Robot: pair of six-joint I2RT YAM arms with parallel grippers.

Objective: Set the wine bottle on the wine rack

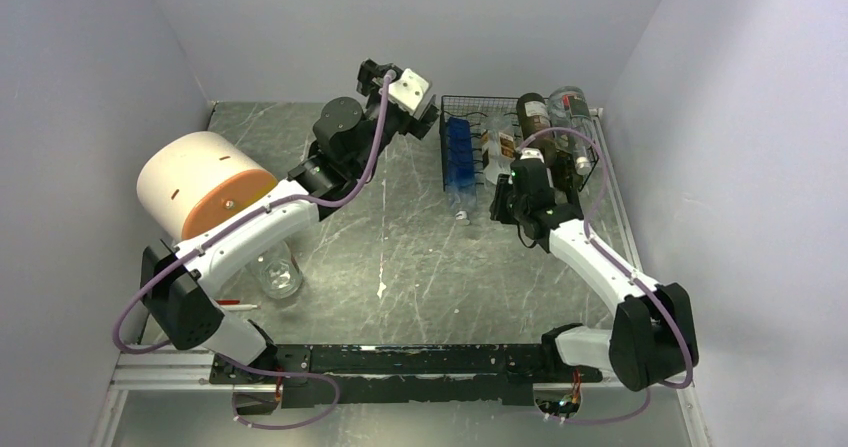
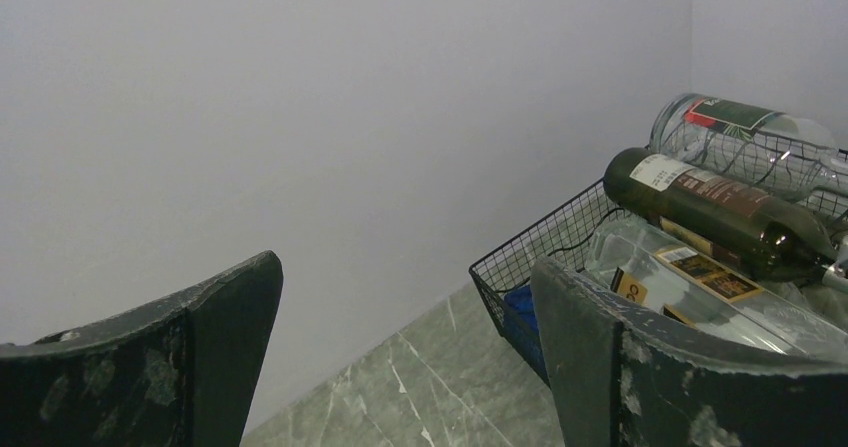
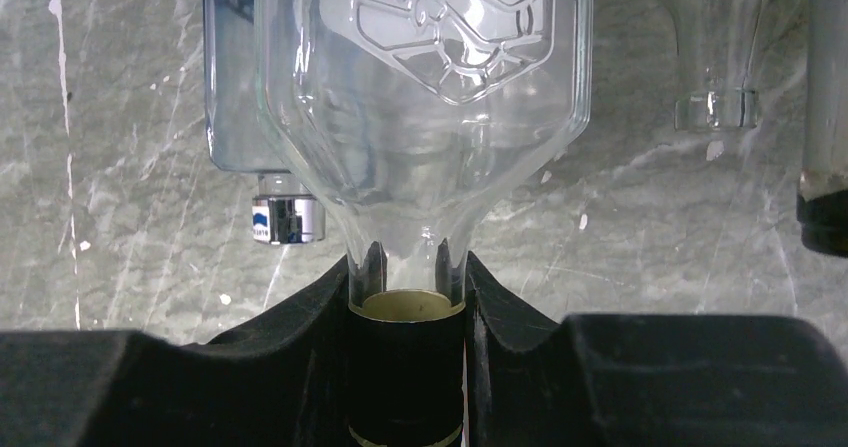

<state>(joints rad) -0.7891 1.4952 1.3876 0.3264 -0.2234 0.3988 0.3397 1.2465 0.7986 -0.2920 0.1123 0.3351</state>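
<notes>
Right gripper (image 3: pixel 407 279): jaws clamped on the capped neck of the clear wine bottle (image 3: pixel 420 87) | bottle: body lying on the wine rack (image 1: pixel 470 107) at the tabletop's far right corner, beside a blue bottle (image 3: pixel 232 87), neck pointing toward the near edge | left gripper (image 2: pixel 405 307): jaws wide apart, holding nothing, raised just left of the rack

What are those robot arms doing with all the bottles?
The right hand grips a clear bottle by its neck, with the bottle's body lying in the black wine rack beside a blue bottle. A dark bottle lies there too. The left hand is open and holds nothing, beside the rack.
</notes>
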